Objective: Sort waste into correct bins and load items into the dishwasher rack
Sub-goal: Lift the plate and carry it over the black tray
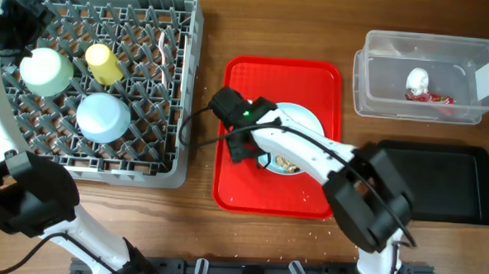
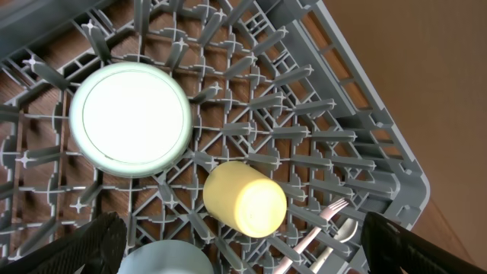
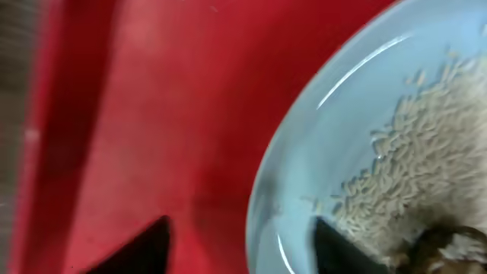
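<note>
The right tool [image 3: 247, 245] is held open astride the rim of the plate [image 1: 307, 119], nothing gripped. The left tool [image 2: 243, 232], wide open, is held over the rack [image 1: 185, 85]. Cup [image 1: 103, 63], green bowl [image 1: 46, 70], blue bowl [image 1: 102, 117], fork [image 2: 323, 219] and spoon [image 2: 347, 228] are racked. Wrapper [image 1: 430, 99] and napkin [image 1: 417, 78] are binned in the tub [image 1: 371, 85]. Plate and scraps [image 1: 287, 164] are left on the red tray [image 1: 247, 79].

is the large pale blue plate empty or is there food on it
Not empty: brownish-white crumbly food scraps lie on the large pale blue plate, which sits on the red serving tray.
</note>
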Robot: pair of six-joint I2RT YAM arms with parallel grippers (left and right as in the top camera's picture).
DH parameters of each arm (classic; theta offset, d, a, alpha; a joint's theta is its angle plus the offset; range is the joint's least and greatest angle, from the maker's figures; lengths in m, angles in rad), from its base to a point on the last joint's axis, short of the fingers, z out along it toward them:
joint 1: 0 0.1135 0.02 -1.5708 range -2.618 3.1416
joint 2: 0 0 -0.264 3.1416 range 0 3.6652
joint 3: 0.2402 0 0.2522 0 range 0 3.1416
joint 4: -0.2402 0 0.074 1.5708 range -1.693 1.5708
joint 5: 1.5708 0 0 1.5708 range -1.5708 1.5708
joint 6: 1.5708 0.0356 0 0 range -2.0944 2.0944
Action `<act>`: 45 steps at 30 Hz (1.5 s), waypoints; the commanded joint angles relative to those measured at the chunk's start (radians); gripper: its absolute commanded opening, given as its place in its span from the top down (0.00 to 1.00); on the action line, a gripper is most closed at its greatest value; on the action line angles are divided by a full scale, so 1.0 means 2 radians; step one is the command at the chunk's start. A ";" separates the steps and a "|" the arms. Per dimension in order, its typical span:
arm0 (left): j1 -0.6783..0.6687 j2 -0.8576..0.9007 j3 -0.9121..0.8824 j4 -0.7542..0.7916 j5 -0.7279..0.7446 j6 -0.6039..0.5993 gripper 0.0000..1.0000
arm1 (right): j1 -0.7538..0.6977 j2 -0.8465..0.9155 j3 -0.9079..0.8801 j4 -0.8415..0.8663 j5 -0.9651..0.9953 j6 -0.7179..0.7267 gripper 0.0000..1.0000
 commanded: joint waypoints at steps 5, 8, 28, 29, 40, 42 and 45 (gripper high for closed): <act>0.003 0.000 0.000 0.000 -0.001 -0.003 0.00 | 0.020 0.019 -0.005 0.004 -0.006 0.032 0.96; 0.003 0.000 0.000 0.000 -0.001 -0.003 0.00 | 0.021 0.023 -0.005 0.006 -0.004 0.049 0.96; 0.003 0.000 0.000 0.000 -0.001 -0.003 0.00 | -0.040 0.016 0.135 -0.290 0.105 0.182 0.96; 0.003 0.000 0.000 0.000 -0.001 -0.003 0.00 | -0.052 0.016 0.135 -0.295 0.104 0.183 0.96; 0.003 0.000 0.000 0.000 -0.001 -0.003 0.00 | -0.213 -0.053 0.135 -0.312 0.131 0.216 0.96; 0.003 0.000 0.000 0.000 -0.001 -0.003 0.00 | -0.263 -0.074 0.135 -0.309 0.130 0.216 0.96; 0.003 0.000 0.000 0.000 -0.001 -0.003 0.00 | -0.343 -0.088 0.135 -0.304 0.106 0.216 0.96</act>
